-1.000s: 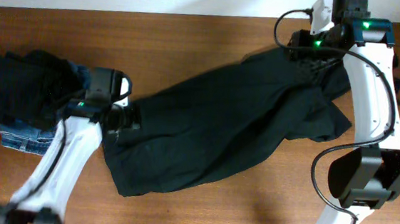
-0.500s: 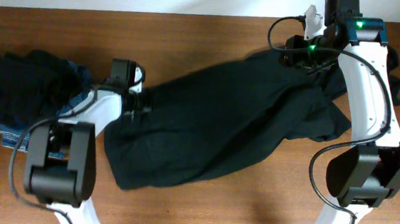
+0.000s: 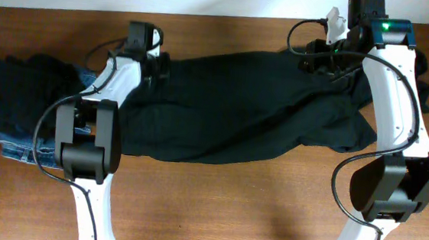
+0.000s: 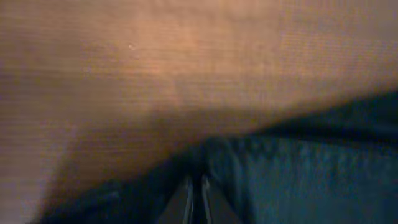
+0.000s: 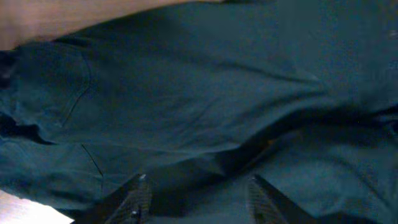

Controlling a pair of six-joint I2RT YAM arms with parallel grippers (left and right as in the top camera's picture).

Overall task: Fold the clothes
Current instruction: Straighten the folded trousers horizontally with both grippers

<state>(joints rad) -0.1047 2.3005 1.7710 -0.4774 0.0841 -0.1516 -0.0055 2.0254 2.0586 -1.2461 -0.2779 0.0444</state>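
Left claw [image 4: 196, 183] pinches the black garment [image 3: 238, 114] at its edge.

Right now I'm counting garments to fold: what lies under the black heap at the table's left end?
Blue denim jeans stick out beneath the black heap along its lower and right edges. How far they run underneath, and whether anything else lies there, is covered.

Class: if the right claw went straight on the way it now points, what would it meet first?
The black garment, lying directly ahead of the open right claw; the gap between them is hard to judge.
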